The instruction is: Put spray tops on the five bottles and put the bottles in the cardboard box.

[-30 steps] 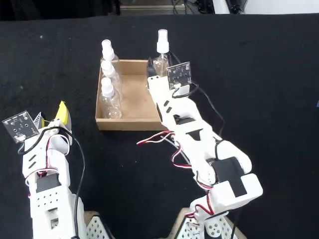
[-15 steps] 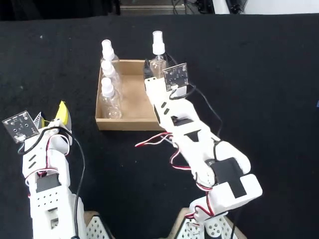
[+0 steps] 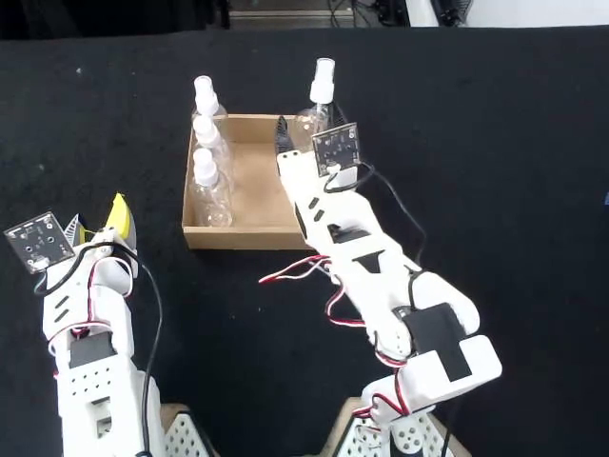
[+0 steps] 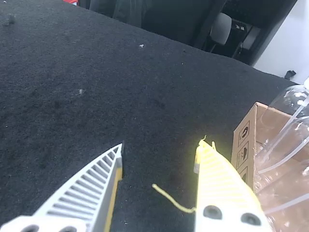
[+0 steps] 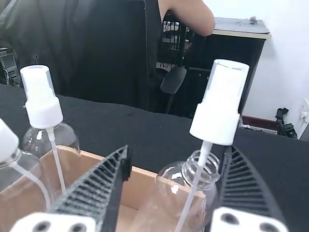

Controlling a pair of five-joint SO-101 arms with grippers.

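A cardboard box (image 3: 249, 233) sits mid-table with three capped clear bottles (image 3: 211, 186) standing along its left wall. A fourth clear bottle (image 3: 312, 116) leans at the box's far right corner, its white spray top (image 3: 323, 80) resting loose and high above the bare neck threads (image 5: 200, 166). My right gripper (image 3: 303, 130) is part open around this bottle, one black finger (image 5: 244, 186) against its side and the other finger (image 5: 104, 188) toward the box interior. My left gripper (image 3: 95, 217) hangs open over bare mat left of the box, nothing between its fingers (image 4: 219, 179).
Black mat (image 3: 495, 143) covers the table, with free room to the right of and beyond the box. The near part of the box's right half (image 3: 257, 181) holds no bottles. A box corner (image 4: 244, 145) and a bottle (image 4: 289, 145) lie close beside my left gripper.
The right gripper shifted slightly left with the bottle, then the bottle's spray top swung back to the right. The left arm has not moved.
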